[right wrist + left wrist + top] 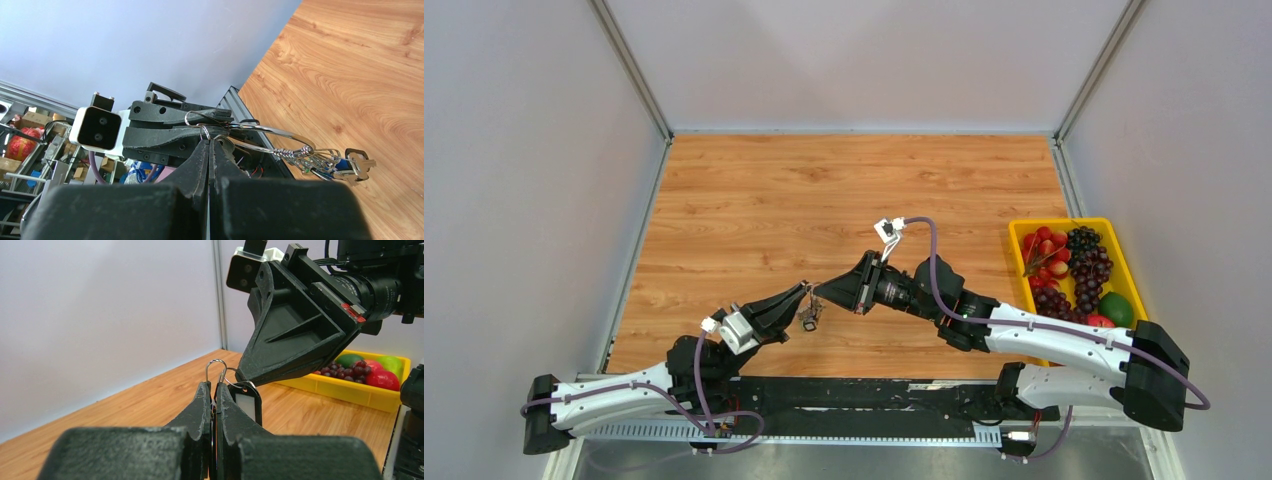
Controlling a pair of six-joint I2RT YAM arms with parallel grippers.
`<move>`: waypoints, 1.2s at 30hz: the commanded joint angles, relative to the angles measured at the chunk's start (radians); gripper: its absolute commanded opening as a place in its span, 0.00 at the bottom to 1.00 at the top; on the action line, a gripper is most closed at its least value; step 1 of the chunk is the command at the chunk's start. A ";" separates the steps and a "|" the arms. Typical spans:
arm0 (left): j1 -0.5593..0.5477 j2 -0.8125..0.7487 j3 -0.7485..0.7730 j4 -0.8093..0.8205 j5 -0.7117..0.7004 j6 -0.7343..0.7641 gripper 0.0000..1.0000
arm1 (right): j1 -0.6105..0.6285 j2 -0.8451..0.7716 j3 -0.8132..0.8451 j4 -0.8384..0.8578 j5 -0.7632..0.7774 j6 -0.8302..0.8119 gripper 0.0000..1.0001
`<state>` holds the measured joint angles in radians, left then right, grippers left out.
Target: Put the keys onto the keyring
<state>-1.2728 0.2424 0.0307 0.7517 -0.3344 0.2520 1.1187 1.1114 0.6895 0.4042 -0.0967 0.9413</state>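
Left tool (212, 390) fully closed on the keyring (272, 131), right tool (210, 145) pinched shut too, tips against that ring.

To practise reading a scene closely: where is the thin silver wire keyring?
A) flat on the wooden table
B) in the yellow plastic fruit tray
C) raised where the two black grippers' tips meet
C: the thin silver wire keyring is clear of the wooden table, pinched in the left gripper, with the right gripper closed beside it.

Bright, even light; blurred foreground.
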 commanded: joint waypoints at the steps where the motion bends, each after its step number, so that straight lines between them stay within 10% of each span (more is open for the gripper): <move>1: 0.003 -0.007 0.000 0.064 0.027 0.010 0.00 | 0.006 0.010 0.045 0.052 0.014 0.012 0.00; 36: 0.003 0.003 0.003 0.058 0.026 0.011 0.01 | 0.014 0.030 0.064 0.086 0.029 0.020 0.00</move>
<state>-1.2728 0.2375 0.0307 0.7593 -0.3340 0.2523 1.1255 1.1454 0.7025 0.4103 -0.0868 0.9463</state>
